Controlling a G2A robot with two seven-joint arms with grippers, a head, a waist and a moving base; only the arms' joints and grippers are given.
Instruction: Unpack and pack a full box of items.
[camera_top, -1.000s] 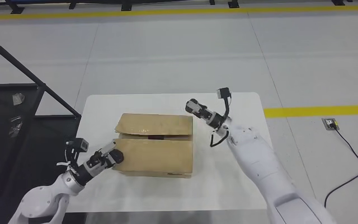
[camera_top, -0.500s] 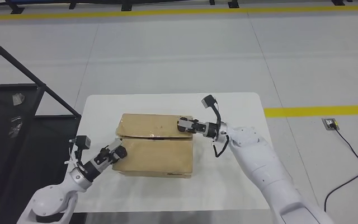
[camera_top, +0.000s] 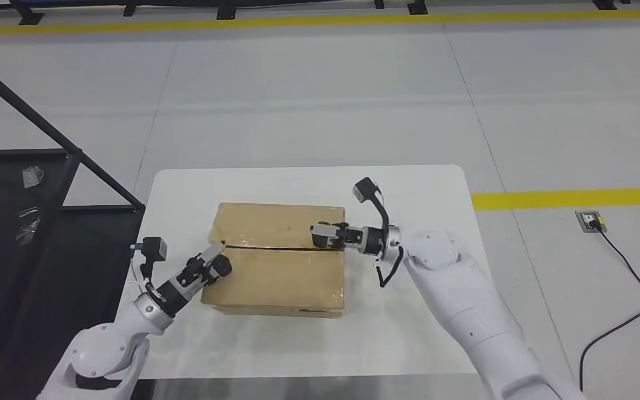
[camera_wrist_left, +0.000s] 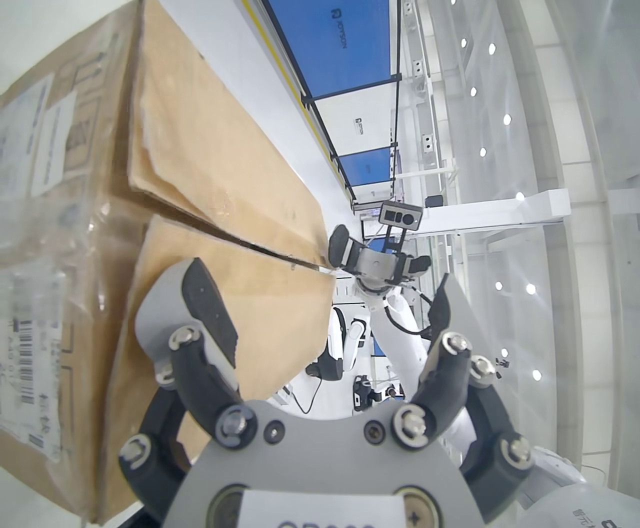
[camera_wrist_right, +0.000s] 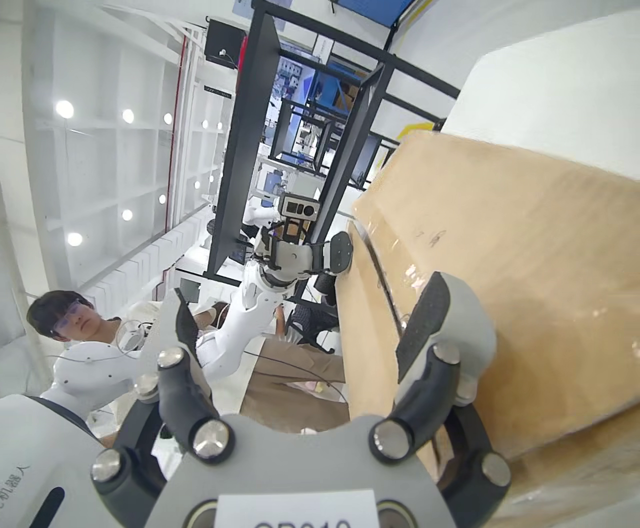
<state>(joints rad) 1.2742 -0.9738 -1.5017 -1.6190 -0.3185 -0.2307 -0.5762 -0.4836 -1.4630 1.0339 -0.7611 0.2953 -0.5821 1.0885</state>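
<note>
A brown cardboard box (camera_top: 275, 255) sits upright, its two top flaps folded down nearly flat and meeting at a lengthwise seam. Its labelled, taped end faces the left claw (camera_top: 213, 270). The opposite end lies under the right claw (camera_top: 320, 236).

the box (camera_wrist_left: 225, 165) carries white printed labels (camera_wrist_left: 50, 130) and a barcode sticker (camera_wrist_left: 30, 350) on its side, under clear film, all too blurred to read. blue wall panels (camera_wrist_left: 350, 50) each bear a small dark logo. a white tag (camera_wrist_right: 300, 510) on the wrist plate is cut off and unreadable.
</note>
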